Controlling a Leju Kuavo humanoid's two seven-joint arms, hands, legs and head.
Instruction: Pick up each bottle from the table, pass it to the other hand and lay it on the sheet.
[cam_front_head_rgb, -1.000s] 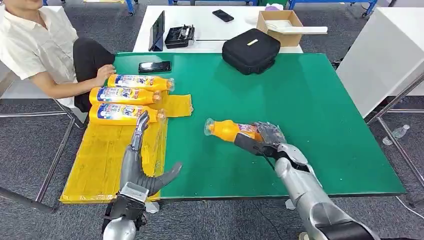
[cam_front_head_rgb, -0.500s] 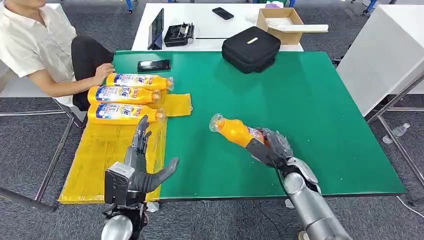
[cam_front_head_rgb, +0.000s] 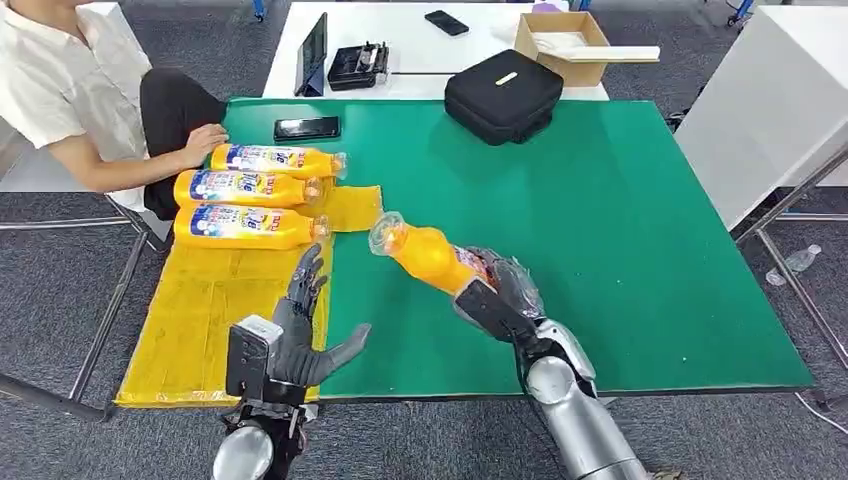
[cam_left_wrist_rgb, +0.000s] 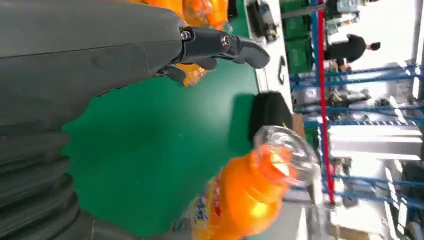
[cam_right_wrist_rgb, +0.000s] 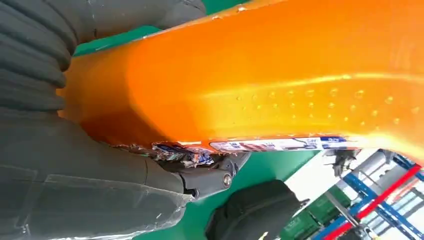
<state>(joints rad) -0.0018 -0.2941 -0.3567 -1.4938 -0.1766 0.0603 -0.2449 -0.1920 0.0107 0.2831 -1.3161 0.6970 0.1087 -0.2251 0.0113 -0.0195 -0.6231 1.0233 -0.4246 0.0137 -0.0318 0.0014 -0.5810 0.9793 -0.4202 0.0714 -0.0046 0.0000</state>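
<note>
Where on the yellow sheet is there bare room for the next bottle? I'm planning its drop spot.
The yellow sheet is bare on its near part, between the nearest laid bottle and the table's front edge. Its far end is crowded: three bottles lie side by side beside a person's hand.

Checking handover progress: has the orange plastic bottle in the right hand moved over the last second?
Yes. The orange plastic bottle in the right hand has swung left, its clear cap nearer the yellow sheet.

The table (cam_front_head_rgb: 620, 230) was green and the sheet (cam_front_head_rgb: 215, 310) yellow. The bottles (cam_front_head_rgb: 245, 188) were orange with blue-and-white labels and clear caps. The bag (cam_front_head_rgb: 503, 95) was black, the box (cam_front_head_rgb: 560, 40) brown.
</note>
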